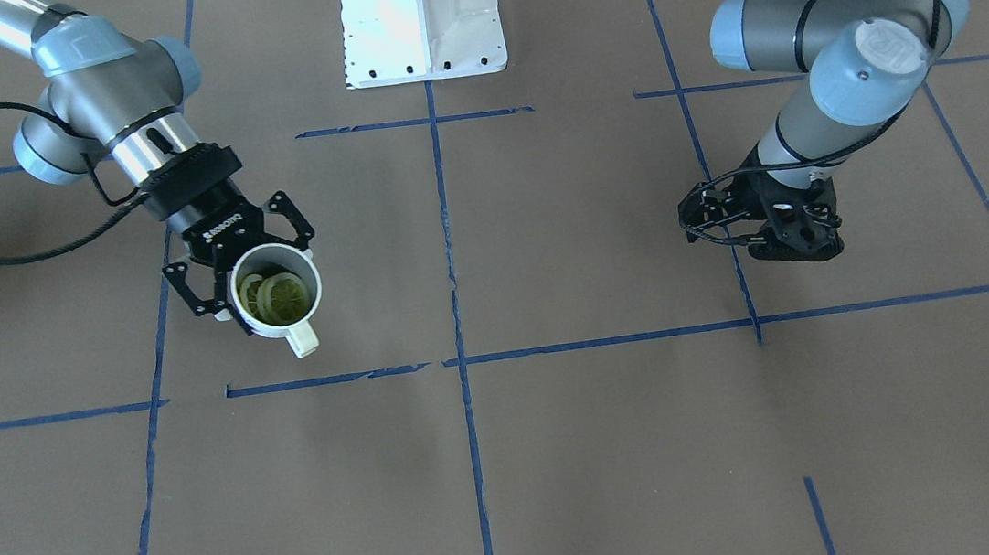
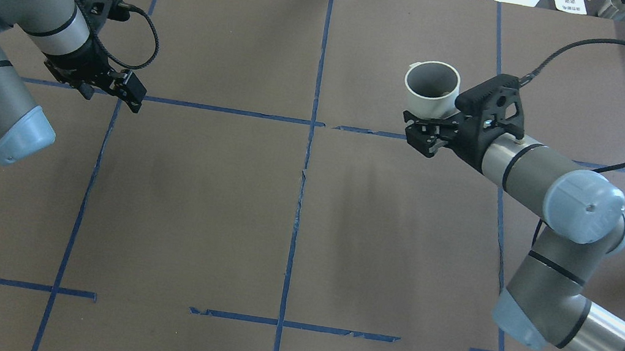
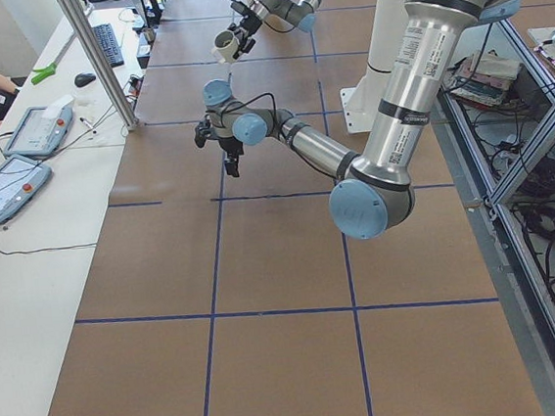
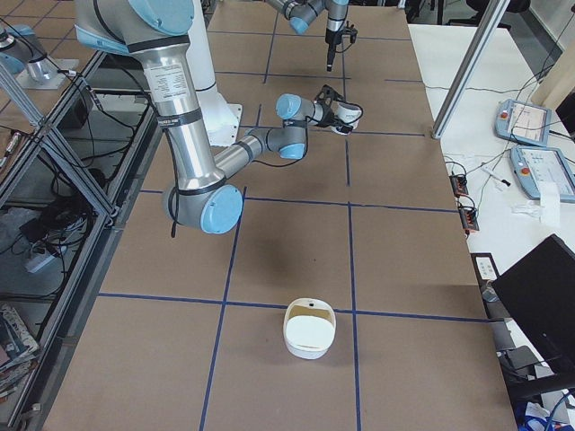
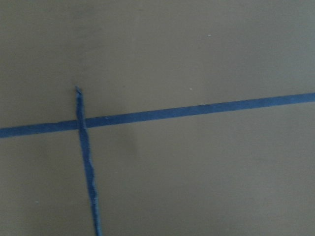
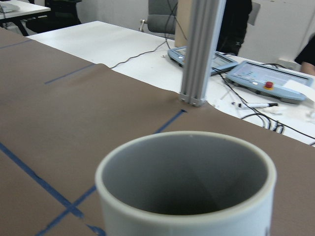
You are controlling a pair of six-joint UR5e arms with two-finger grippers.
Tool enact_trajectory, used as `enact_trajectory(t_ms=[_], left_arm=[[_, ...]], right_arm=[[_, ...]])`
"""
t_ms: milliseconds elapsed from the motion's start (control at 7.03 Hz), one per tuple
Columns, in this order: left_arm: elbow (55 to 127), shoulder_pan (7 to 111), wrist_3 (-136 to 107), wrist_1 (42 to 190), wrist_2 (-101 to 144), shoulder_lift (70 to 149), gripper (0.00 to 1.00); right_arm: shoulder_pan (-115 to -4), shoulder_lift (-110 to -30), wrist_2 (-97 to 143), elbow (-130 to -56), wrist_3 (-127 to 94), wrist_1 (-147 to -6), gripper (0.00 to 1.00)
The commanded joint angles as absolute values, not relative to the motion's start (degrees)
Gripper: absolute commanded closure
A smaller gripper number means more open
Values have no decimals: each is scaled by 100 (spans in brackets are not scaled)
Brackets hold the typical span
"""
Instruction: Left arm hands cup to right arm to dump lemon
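Cup (image 6: 187, 196) fills R wrist cam, clamped in right gripper (image 1: 260, 279), held off the table (image 1: 568, 454) on robot's right side, mouth tipped outward (handle away from robot base). Lemon (image 1: 281, 298) sits inside. Left gripper (image 2: 124, 90) hangs well apart over blue tape (image 5: 197, 110); fingers apart or together, can't tell.

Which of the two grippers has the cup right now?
The right gripper, on the front-facing view's left, clamped on the white cup with lemon inside. The left gripper hangs empty over the table.
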State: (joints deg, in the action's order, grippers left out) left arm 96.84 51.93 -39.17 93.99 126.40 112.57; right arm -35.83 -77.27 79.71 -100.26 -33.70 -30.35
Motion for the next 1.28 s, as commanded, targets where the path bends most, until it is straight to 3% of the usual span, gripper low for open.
enact_trajectory(t_ms=[0,569,853,1138], left_arm=[[10157,5326,-3865,9193,12543,10901,0],[10494,5274,-4966,9193,12278,10907,0],[10477,5151,-5167,9193,12278,10951,0],[10468,5045,-5308,9193,12278,10977,0]], right_arm=[[-3884,-9065,7980,-11035,-3401,-3032,83],[-3955,-11280,7980,-10979,-4039,-481,83],[-4208,-11522,7998,-9544,-4166,1398,86],[-4377,-11557,8024,-8732,-4880,2446,92]])
